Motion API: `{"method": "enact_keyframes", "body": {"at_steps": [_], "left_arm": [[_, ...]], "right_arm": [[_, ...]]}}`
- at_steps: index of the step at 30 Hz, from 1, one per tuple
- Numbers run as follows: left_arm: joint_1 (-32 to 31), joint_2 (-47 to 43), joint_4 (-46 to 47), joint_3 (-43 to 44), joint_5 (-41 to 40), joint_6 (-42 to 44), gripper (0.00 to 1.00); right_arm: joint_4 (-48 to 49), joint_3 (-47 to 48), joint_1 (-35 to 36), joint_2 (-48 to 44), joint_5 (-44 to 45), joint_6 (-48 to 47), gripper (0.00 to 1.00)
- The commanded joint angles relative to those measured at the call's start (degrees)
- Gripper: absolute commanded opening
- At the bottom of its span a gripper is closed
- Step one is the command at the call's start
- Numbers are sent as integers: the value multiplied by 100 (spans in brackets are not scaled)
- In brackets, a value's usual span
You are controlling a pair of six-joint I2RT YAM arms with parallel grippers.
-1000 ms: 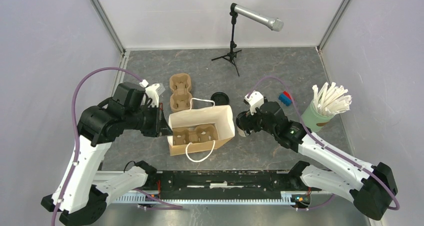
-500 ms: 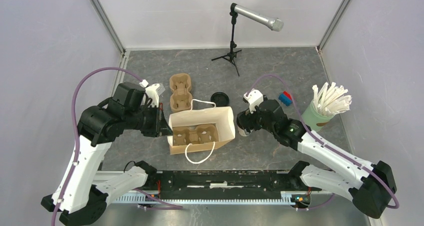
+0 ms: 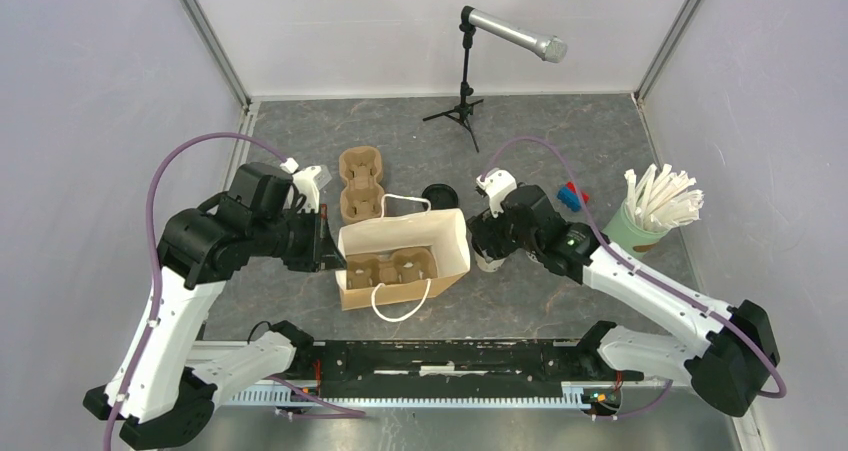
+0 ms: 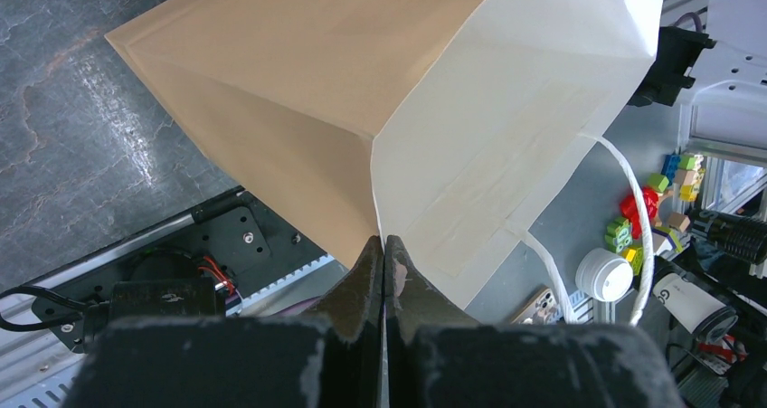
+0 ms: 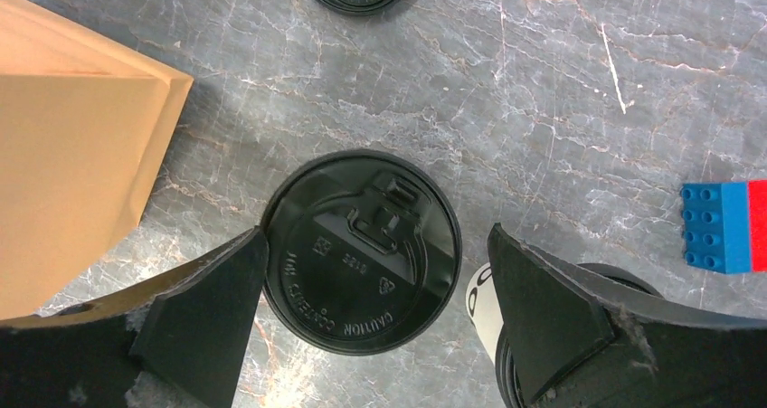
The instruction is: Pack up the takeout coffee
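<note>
A takeout coffee cup (image 5: 362,250) stands on the table just right of the paper bag (image 3: 405,256), and I see its black lid from above. My right gripper (image 5: 375,245) is open, one finger on each side of that lid; the left finger (image 5: 203,308) is close to the rim. A second white cup with dark lettering (image 5: 484,301) shows partly behind the right finger (image 5: 552,317). My left gripper (image 4: 383,245) is shut on the bag's left edge (image 4: 375,191). A brown carrier (image 3: 390,269) sits inside the bag.
Another black lid (image 3: 438,193) is behind the bag. A second brown carrier (image 3: 360,183) lies at the back left. A green cup of straws (image 3: 640,226) and a blue-red brick (image 3: 572,196) are to the right. A microphone stand (image 3: 463,106) is at the back.
My right wrist has shifted a little left and away, closer to the bag, with the jaws still open over the cup. The left arm and the bag have not moved.
</note>
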Motion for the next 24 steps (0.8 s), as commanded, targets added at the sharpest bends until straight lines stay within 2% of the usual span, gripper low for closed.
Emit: {"method": "enact_keyframes", "body": {"at_steps": [1, 7, 14, 24], "left_arm": [[24, 9, 90, 229, 145, 50, 2], [27, -24, 86, 192, 137, 44, 2], [27, 21, 83, 255, 136, 56, 2], [22, 14, 84, 277, 164, 69, 2]], "right_arm": [[-243, 358, -55, 128, -35, 26, 98], [-424, 430, -118, 214, -244, 51, 98], [-929, 980, -148, 289, -400, 112, 98], [-648, 641, -154, 230, -601, 53, 98]]}}
